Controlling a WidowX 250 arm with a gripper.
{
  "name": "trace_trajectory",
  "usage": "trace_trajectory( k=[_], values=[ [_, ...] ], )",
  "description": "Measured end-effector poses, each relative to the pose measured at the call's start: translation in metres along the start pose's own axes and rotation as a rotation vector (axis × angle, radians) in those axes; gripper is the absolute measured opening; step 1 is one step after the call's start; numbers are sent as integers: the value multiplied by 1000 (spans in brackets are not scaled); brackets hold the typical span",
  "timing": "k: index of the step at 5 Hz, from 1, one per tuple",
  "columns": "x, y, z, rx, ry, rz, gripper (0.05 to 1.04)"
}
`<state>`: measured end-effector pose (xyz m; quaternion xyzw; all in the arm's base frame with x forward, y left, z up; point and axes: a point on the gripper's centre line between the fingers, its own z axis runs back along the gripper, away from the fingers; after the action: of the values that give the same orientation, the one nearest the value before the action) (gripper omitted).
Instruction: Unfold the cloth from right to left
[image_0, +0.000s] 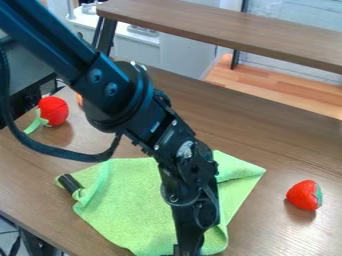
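Note:
The light green cloth (127, 205) lies on the wooden table (280, 140), left of the middle and toward the near edge. A folded flap with a crease shows at its upper right, and its left edge is wrinkled. The arm crosses over the cloth from the upper left and hides part of its middle. My gripper (187, 245) hangs low at the bottom edge of the view, over the cloth's near right part. Whether it touches or holds the cloth I cannot tell.
A red strawberry toy (305, 195) sits right of the cloth. A black cylindrical object (69, 184) lies at the cloth's left edge. Farther left is a red toy (53, 111) with a green tail. A raised brown shelf (220, 27) spans the back.

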<state>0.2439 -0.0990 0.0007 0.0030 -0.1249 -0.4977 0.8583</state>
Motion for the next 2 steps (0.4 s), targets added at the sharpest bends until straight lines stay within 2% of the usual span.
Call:
trace_trajectory(
  k=[1, 2],
  values=[
    [-4, -3, -4, -13, 17, 7, 1001],
    [-7, -2, -6, 5, 23, 32, 1001]
  ],
)
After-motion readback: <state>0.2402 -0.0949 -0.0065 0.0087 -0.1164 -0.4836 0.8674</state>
